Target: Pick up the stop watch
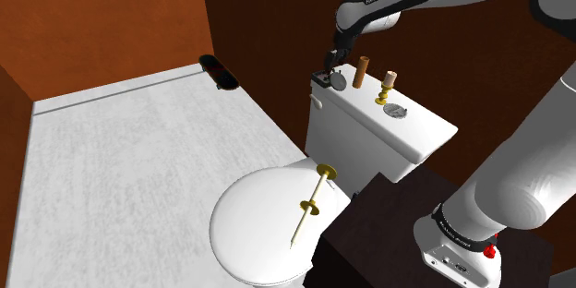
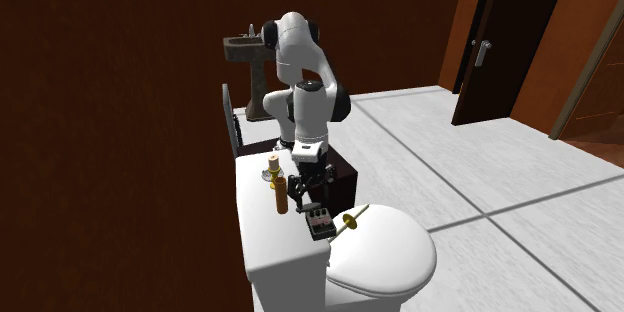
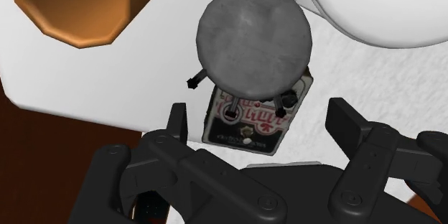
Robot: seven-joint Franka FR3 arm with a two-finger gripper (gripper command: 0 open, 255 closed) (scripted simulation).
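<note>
The stop watch is a grey round disc with small dark stems, standing on the white toilet tank lid near its far end. In the wrist view the stop watch lies just beyond my fingertips, in front of a small black box with pink lettering. My gripper is open, with its fingers wide apart and touching nothing. From the shoulder view the gripper hangs right above the watch and the black box. The second exterior view shows the gripper low over the tank.
On the tank lid there are also a brown cylinder, a small brass piece with a cork top and a flat round piece. A cream and gold stick lies on the toilet seat lid. A dark wall stands behind the tank.
</note>
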